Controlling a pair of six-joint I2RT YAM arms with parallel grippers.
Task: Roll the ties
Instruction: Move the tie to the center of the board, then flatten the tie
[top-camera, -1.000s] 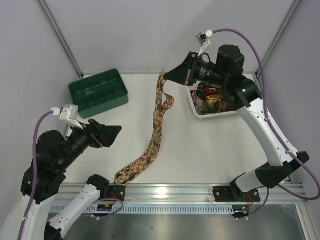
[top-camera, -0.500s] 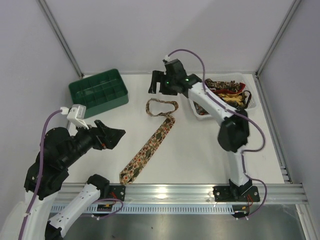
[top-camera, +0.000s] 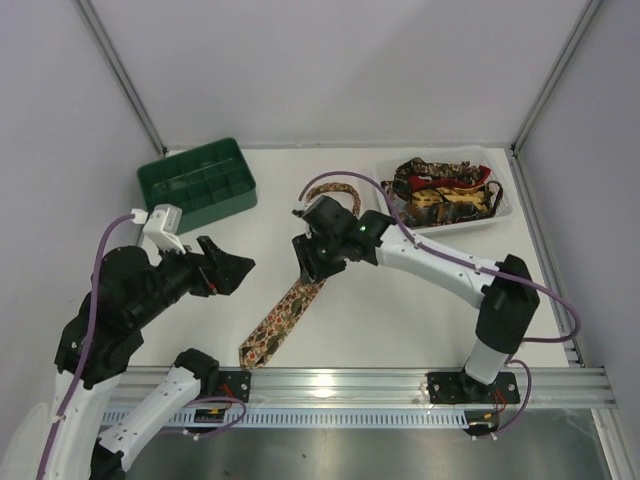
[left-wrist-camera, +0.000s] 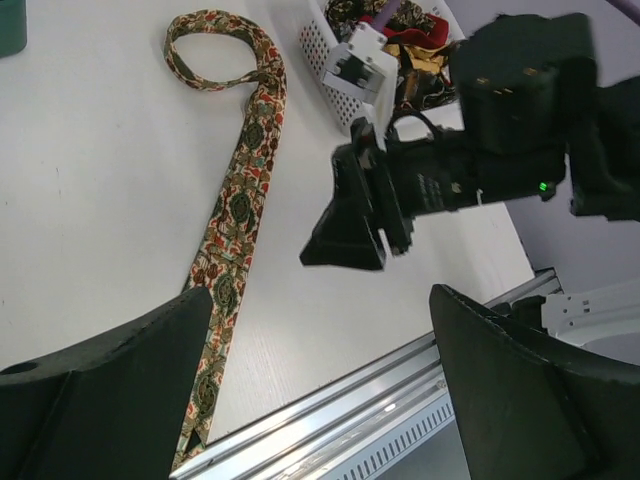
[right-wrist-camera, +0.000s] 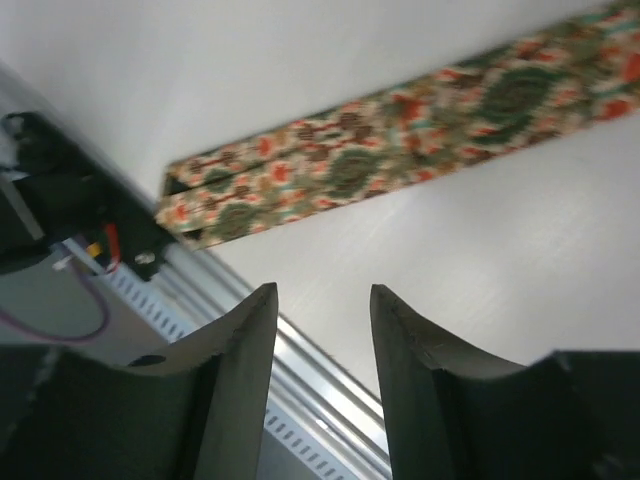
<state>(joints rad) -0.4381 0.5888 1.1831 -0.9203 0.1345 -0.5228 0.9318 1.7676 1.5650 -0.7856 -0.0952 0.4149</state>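
Note:
One tie (top-camera: 290, 310) with a brown, green and red print lies slantwise on the table. Its narrow end curls into a loop (top-camera: 330, 188) at the far side and its wide pointed end (top-camera: 247, 353) lies near the front rail. My right gripper (top-camera: 306, 262) hovers over the tie's middle, jaws apart with nothing between them; in its own view (right-wrist-camera: 322, 292) the tie's wide end (right-wrist-camera: 300, 180) lies beyond the fingertips. My left gripper (top-camera: 228, 268) stands open to the left of the tie, empty (left-wrist-camera: 322, 295). Several more ties (top-camera: 440, 192) are heaped in the white tray.
A green compartmented crate (top-camera: 197, 185) stands at the back left. The white tray (top-camera: 505, 200) sits at the back right. The metal front rail (top-camera: 400, 378) runs along the near edge, and grey walls close in the table on three sides.
The right gripper let go of the tie, which dropped flat with a loop at its far end. That arm came down from the back to the tie's middle. The left arm barely moved.

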